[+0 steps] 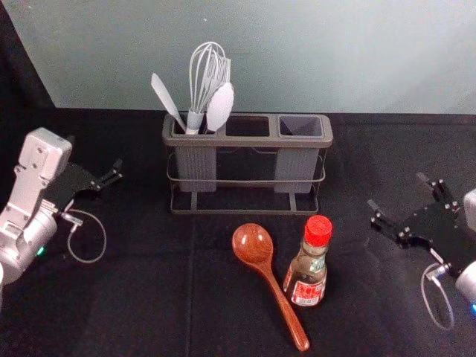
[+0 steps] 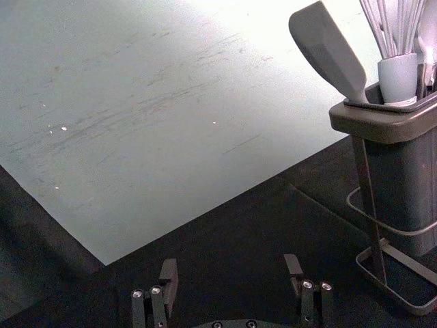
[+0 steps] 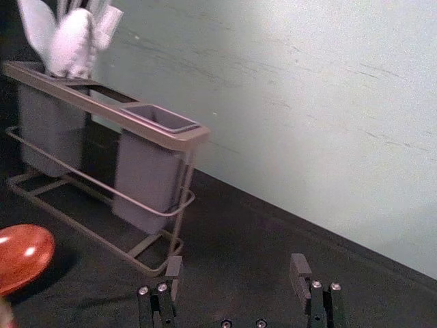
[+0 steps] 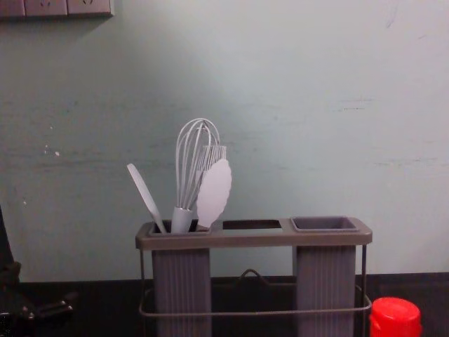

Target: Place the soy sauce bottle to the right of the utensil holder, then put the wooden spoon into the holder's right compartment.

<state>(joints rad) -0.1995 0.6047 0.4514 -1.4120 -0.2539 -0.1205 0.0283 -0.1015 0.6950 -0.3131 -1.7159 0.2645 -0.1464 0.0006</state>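
Observation:
The utensil holder [image 1: 249,140] stands at the back middle, its right compartment [image 1: 300,126] holding nothing. In front of it lies the wooden spoon [image 1: 277,294], bowl toward the holder. The soy sauce bottle [image 1: 309,264] with a red cap is upright just right of the spoon; its cap [image 4: 395,317] shows at the chest view's lower right. My right gripper [image 1: 399,193] is open, right of the bottle and apart from it; its tips [image 3: 237,270] hold nothing. My left gripper [image 1: 111,178] hangs open at the left, away from the holder, empty between its tips [image 2: 229,268].
A whisk [image 1: 207,78], a spatula [image 1: 168,102] and other pale utensils fill the holder's left compartment. Behind the black-covered table [image 1: 141,297] rises a pale wall [image 1: 335,52]. Wall sockets [image 4: 56,7] are high at the chest view's left.

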